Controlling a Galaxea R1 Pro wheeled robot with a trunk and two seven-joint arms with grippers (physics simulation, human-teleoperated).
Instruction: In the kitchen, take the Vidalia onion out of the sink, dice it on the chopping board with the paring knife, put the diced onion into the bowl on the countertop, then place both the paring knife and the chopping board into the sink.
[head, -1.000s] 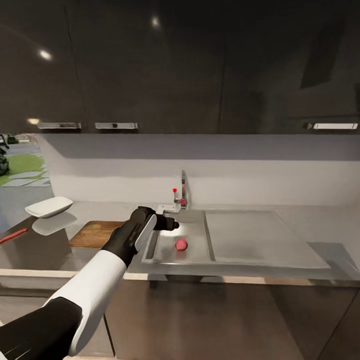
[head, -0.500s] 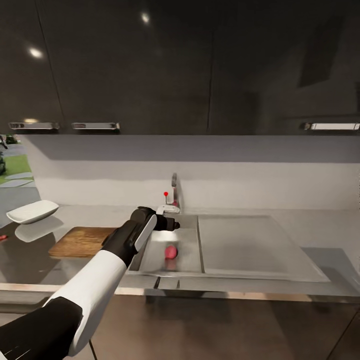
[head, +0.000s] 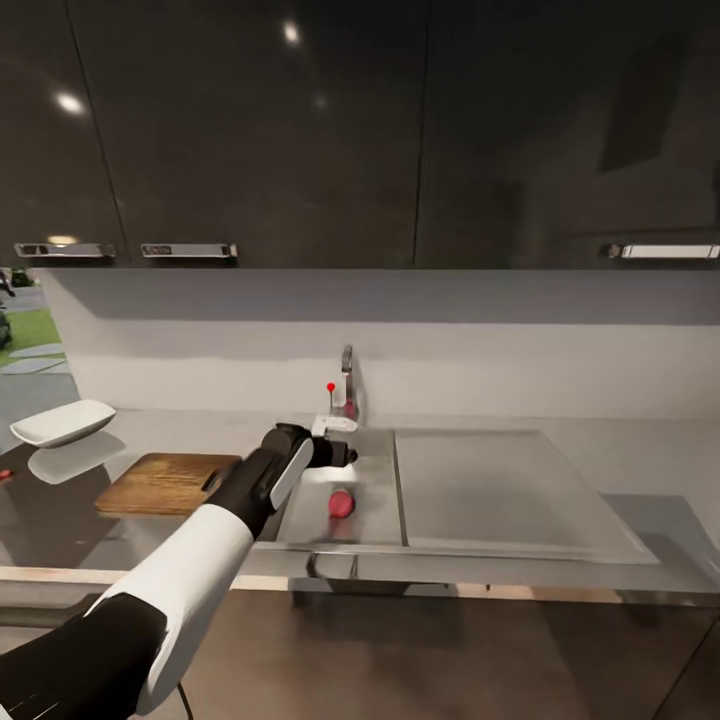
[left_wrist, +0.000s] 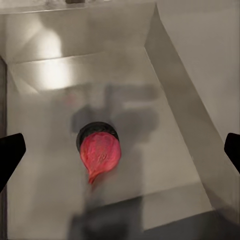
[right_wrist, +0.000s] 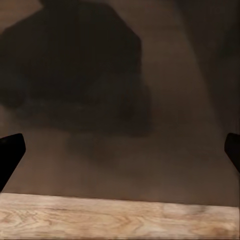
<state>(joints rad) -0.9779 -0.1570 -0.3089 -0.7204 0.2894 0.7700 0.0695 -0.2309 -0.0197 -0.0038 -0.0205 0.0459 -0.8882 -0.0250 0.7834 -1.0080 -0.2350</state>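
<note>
1. Where the sink (head: 375, 470) drops into the countertop (head: 620, 450), the Vidalia onion (head: 341, 503) lies on the basin floor, a small pinkish-red bulb near the front wall; in the left wrist view the onion (left_wrist: 100, 152) rests right over the dark round drain.
2. The left gripper (head: 340, 455) hangs above the basin, just over and behind the onion, its fingers (left_wrist: 10, 152) spread wide at the two edges of the wrist picture with the bulb between them and nothing held.
3. The tap (head: 345, 385) with its small red knob stands at the back rim of the sink, close behind the gripper.
4. The chopping board (head: 160, 483) lies flat on the countertop just left of the sink, partly covered by the left arm.
5. The bowl (head: 62, 423) sits further left, well apart from the board.
6. A red tip, perhaps the paring knife (head: 5, 474), shows at the far left edge.
7. The right gripper (right_wrist: 120, 150) is spread wide and empty, over a dark surface and a pale wood plank floor (right_wrist: 120, 217).
</note>
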